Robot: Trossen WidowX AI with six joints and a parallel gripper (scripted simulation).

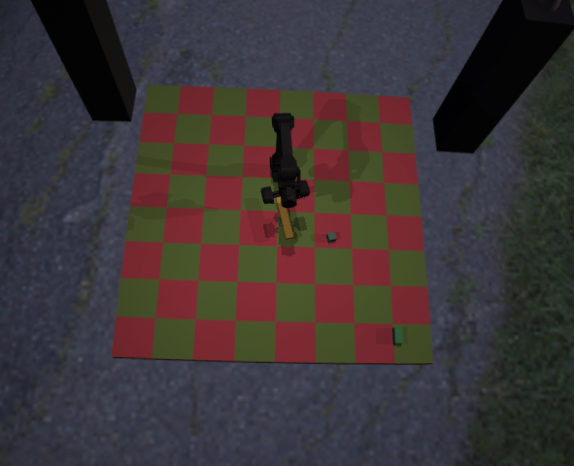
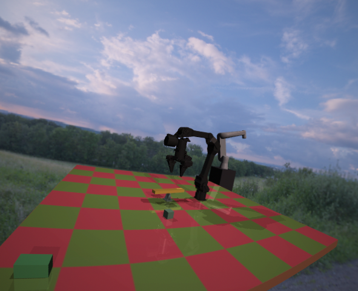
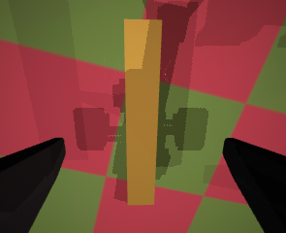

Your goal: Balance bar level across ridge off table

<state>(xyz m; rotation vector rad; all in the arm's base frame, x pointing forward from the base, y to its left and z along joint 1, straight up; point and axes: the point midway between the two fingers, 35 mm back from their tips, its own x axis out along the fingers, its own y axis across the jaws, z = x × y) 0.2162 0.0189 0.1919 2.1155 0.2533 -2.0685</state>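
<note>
The orange bar (image 1: 286,220) (image 2: 168,190) (image 3: 143,121) lies across the small grey ridge (image 2: 167,197). In the exterior view the bar looks close to level, and both of its ends are clear of the table (image 1: 256,301) (image 2: 154,244). In the wrist view the bar runs lengthwise between the fingers and hides the ridge. My gripper (image 2: 176,174) (image 3: 144,145) is wide open and empty, above the bar and not touching it. In the top view the arm covers the bar's far end.
A small grey-green cube (image 1: 331,236) (image 2: 168,213) sits near the bar. A larger green block (image 1: 397,336) (image 2: 33,265) lies near a table corner. Two dark pillars (image 1: 93,65) (image 1: 497,84) stand beyond the table, and a grey arm (image 2: 222,147) stands behind mine.
</note>
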